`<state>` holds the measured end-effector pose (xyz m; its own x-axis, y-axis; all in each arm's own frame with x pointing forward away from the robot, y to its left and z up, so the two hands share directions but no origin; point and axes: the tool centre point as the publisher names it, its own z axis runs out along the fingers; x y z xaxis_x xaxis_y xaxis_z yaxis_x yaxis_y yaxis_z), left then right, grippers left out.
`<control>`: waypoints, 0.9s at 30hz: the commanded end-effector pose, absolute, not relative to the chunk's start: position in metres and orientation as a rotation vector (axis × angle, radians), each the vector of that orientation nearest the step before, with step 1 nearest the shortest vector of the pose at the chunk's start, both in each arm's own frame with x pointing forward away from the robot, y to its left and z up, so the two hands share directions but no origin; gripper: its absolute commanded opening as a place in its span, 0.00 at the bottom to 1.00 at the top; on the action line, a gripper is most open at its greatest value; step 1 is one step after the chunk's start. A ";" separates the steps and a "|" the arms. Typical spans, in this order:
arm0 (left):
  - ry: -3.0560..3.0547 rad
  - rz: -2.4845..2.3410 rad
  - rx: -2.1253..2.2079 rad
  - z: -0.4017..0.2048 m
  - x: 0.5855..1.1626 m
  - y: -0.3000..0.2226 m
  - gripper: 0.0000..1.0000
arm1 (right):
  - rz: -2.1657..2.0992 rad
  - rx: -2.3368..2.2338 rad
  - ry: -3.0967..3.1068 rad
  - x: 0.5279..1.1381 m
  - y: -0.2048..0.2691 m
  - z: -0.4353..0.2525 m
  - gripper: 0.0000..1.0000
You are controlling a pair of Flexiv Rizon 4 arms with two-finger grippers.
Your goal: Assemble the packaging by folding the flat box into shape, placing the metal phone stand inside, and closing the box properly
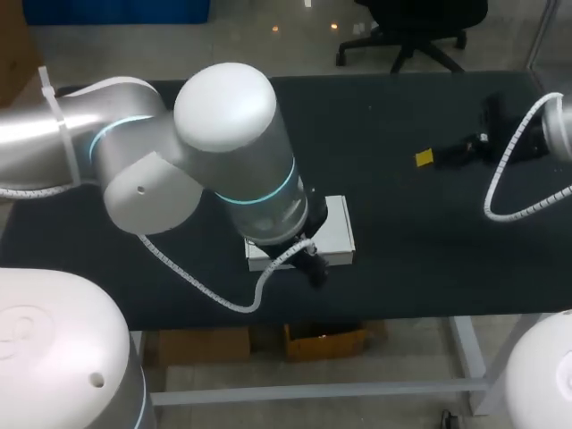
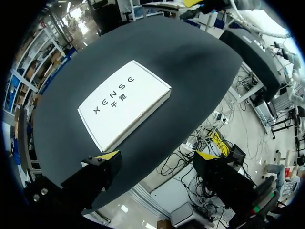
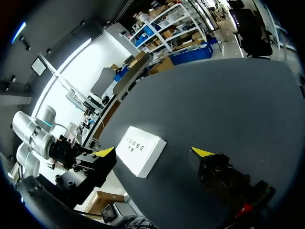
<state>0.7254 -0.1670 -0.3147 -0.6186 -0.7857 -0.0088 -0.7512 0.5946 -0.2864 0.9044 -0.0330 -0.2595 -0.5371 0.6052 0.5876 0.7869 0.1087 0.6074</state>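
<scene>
A flat white box (image 1: 338, 234) with dark lettering lies shut near the front edge of the black table; my left arm covers most of it in the head view. In the left wrist view the box (image 2: 124, 102) lies just ahead of my left gripper (image 2: 157, 155), which hangs open over the table's front edge with nothing between its fingers. My right gripper (image 1: 438, 156) stands open far to the right, well away from the box. In the right wrist view the box (image 3: 142, 149) sits far ahead of the right gripper (image 3: 153, 151). No metal phone stand shows in any view.
The black table (image 1: 402, 107) stretches bare behind and to the right of the box. My left arm's white cable (image 1: 214, 295) loops over the front edge. The right arm's cable (image 1: 518, 197) hangs at the right side.
</scene>
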 end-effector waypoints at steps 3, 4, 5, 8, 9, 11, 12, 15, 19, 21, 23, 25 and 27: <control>2.705 -0.338 -1.419 -0.334 0.733 -0.179 1.00 | -1.552 -1.442 -2.388 0.898 -0.041 -0.249 1.00; 2.703 -0.329 -1.419 -0.336 0.733 -0.181 1.00 | -1.561 -1.429 -2.407 0.901 -0.043 -0.249 1.00; 2.704 -0.321 -1.433 -0.339 0.733 -0.182 1.00 | -1.568 -1.413 -2.426 0.904 -0.044 -0.250 1.00; 2.728 -0.297 -1.492 -0.346 0.735 -0.183 1.00 | -1.589 -1.420 -2.448 0.914 -0.048 -0.253 1.00; 2.730 -0.292 -1.501 -0.349 0.736 -0.183 1.00 | -1.582 -1.425 -2.466 0.918 -0.048 -0.255 1.00; 2.719 -0.262 -1.543 -0.354 0.736 -0.184 1.00 | -1.579 -1.416 -2.480 0.925 -0.050 -0.259 1.00; 2.694 -0.242 -1.581 -0.356 0.736 -0.185 1.00 | -1.576 -1.421 -2.489 0.929 -0.051 -0.260 1.00; 2.650 -0.206 -1.660 -0.359 0.735 -0.188 1.00 | -1.581 -1.421 -2.491 0.939 -0.056 -0.262 1.00; 2.579 -0.176 -1.748 -0.363 0.731 -0.196 1.00 | -1.606 -1.354 -2.492 0.948 -0.061 -0.262 1.00; 2.533 -0.176 -1.795 -0.364 0.728 -0.199 1.00 | -1.617 -1.310 -2.493 0.952 -0.065 -0.262 1.00; 2.510 -0.218 -1.831 -0.365 0.725 -0.202 1.00 | -1.619 -1.266 -2.502 0.957 -0.067 -0.264 1.00; 2.450 -0.225 -1.872 -0.367 0.723 -0.203 1.00 | -1.629 -1.243 -2.499 0.962 -0.070 -0.266 1.00; 2.412 -0.231 -1.907 -0.370 0.722 -0.204 1.00 | -1.634 -1.223 -2.496 0.966 -0.072 -0.269 1.00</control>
<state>0.7283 -0.1995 -0.3656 -0.2545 -0.9635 0.0827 -0.9610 0.2424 -0.1328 0.9581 -0.0662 -0.2614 -0.6661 0.6937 0.2742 0.5507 0.2094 0.8080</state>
